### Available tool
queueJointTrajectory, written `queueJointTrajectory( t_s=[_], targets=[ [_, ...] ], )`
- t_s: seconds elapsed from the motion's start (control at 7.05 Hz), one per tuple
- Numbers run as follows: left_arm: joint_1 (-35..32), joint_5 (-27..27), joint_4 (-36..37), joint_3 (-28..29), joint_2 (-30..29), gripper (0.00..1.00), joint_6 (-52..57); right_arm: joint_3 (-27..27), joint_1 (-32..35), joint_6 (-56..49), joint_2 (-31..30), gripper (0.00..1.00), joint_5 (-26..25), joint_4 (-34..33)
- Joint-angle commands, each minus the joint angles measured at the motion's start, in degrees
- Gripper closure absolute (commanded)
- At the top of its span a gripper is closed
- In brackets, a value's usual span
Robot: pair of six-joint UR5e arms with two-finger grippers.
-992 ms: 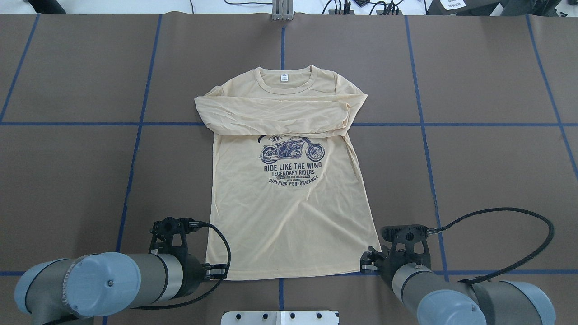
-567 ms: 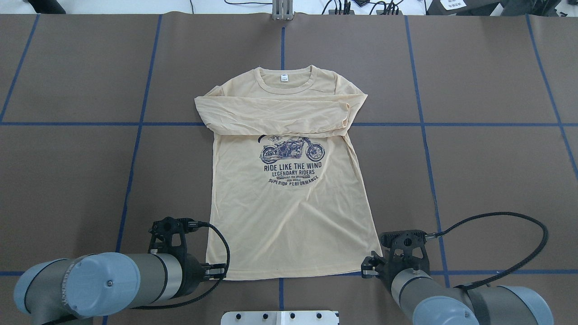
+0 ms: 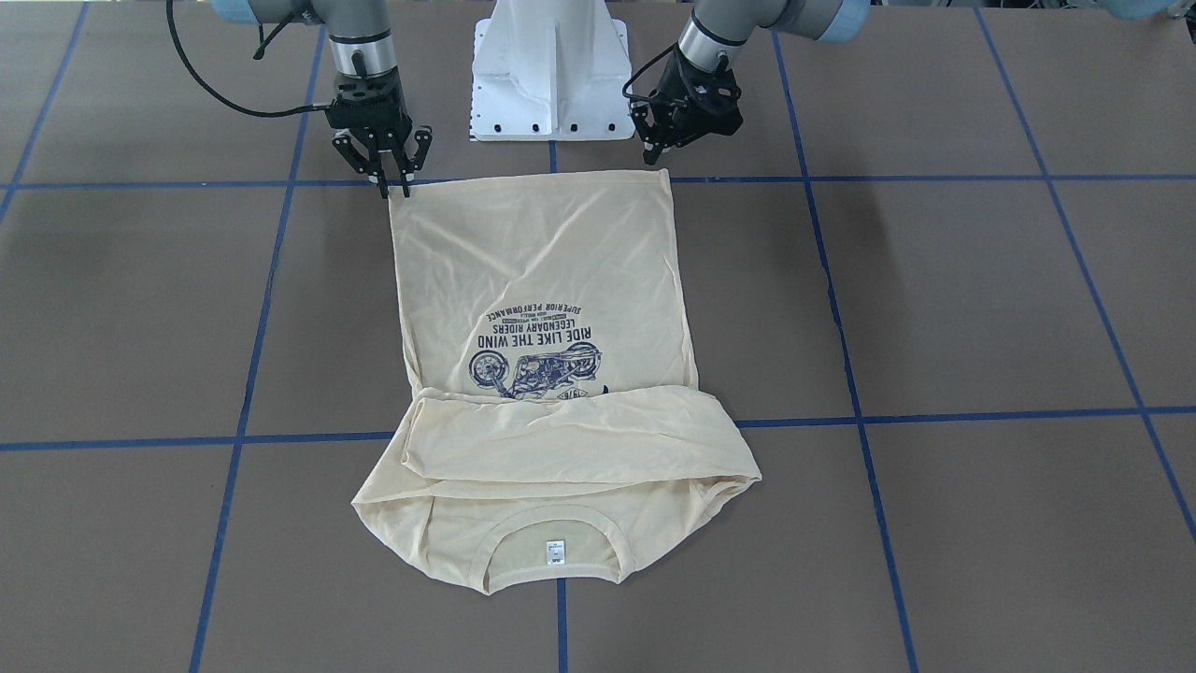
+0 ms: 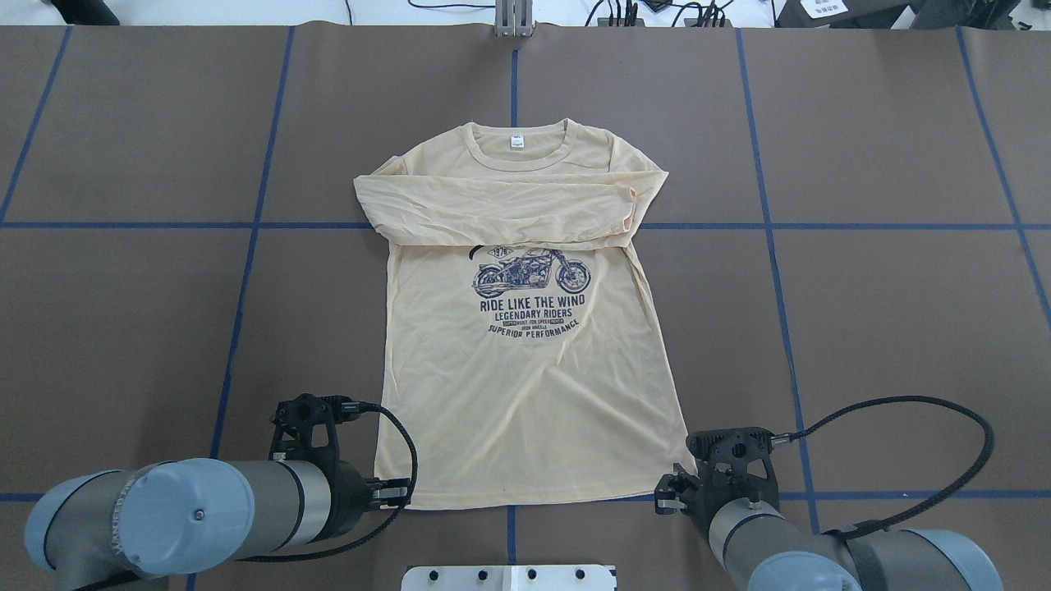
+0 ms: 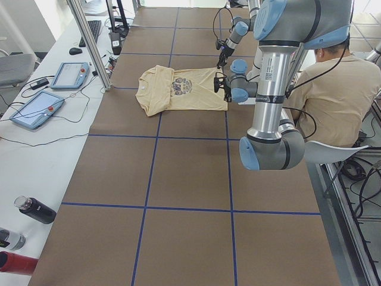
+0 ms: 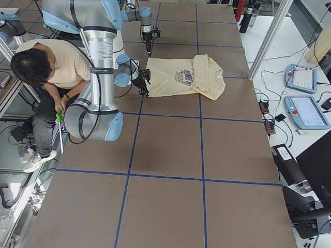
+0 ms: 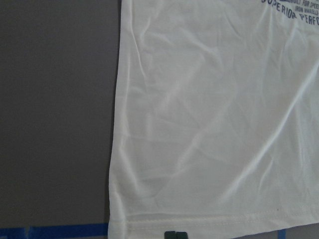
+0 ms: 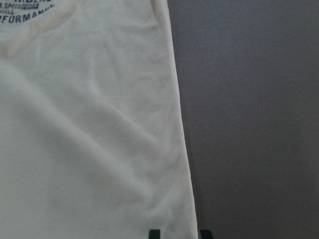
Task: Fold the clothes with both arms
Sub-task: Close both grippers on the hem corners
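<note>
Shows the T-shirt (image 4: 525, 394) flat on the worktop (image 4: 862, 328), sleeves (image 4: 501, 215) already crossed over the chest. Leaves the body's bottom-up fold undone. Finds the left hand (image 4: 401, 492) closed at one hem corner, the right hand (image 3: 396, 187) open astride the other, gripping nothing yet.

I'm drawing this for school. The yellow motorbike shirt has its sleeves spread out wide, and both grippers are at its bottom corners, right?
Not quite. The overhead view shows the sleeves folded across the shirt's chest, not spread. The left gripper and right gripper are at its bottom corners.
</note>
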Motion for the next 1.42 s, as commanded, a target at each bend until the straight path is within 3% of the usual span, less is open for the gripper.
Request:
queueJointTrajectory(
  t_s=[0.0, 0.43, 0.85, 1.28],
  targets=[
    [0.1, 0.0, 0.0, 0.0, 0.0, 1.0, 0.0, 0.0, -0.1, 0.0, -0.5, 0.62, -0.1, 0.0],
    [0.1, -0.1, 0.0, 0.0, 0.0, 1.0, 0.0, 0.1, -0.3, 0.0, 0.3, 0.66, -0.1, -2.4],
    [0.0, -0.1, 0.0, 0.0, 0.0, 1.0, 0.0, 0.5, -0.3, 0.0, 0.4, 1.0, -0.1, -2.5],
    [0.0, -0.2, 0.0, -0.1, -0.1, 1.0, 0.0, 3.0, 0.1, 0.0, 0.4, 1.0, 0.0, -2.5]
  ],
)
